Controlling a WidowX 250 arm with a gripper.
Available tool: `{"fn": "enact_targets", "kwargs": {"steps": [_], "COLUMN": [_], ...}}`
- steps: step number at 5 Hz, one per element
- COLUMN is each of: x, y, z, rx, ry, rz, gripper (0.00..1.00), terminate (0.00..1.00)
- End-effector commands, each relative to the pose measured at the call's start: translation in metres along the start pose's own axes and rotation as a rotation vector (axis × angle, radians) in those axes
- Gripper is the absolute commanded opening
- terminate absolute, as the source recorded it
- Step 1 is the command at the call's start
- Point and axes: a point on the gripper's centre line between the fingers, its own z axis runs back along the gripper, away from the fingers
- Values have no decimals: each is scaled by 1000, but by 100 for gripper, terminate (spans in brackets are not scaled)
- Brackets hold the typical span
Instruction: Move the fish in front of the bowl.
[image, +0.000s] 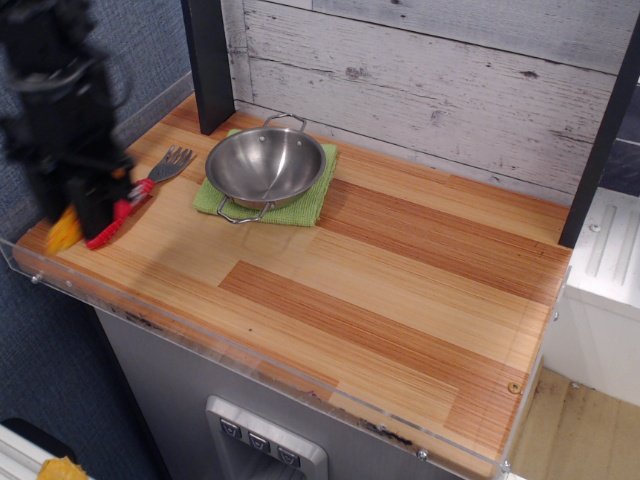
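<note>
The steel bowl (266, 164) stands empty on a green cloth (300, 205) at the back left of the wooden table. My gripper (72, 212), blurred by motion, hangs over the table's front left corner, far left of the bowl. It is shut on the orange-yellow fish (64, 231), whose lower end shows below the fingers. The arm hides the rest of the fish.
A red-handled fork (135, 193) lies left of the bowl, its handle partly behind my gripper. A clear plastic rim (200, 335) edges the table's front and left. A black post (208, 65) stands behind the bowl. The wide wooden tabletop (400, 290) stretches to the right.
</note>
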Motion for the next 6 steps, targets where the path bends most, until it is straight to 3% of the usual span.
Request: {"fn": "enact_targets", "kwargs": {"steps": [1, 3, 4, 6], "x": [29, 43, 44, 39], "y": [-12, -33, -35, -33], "z": [-24, -25, -26, -25], "rx": [-32, -5, -3, -2], "ry": [-14, -14, -9, 20], "rz": [-94, -160, -173, -132], "gripper": [0, 0, 100, 100], "terminate": [0, 0, 0, 0]}}
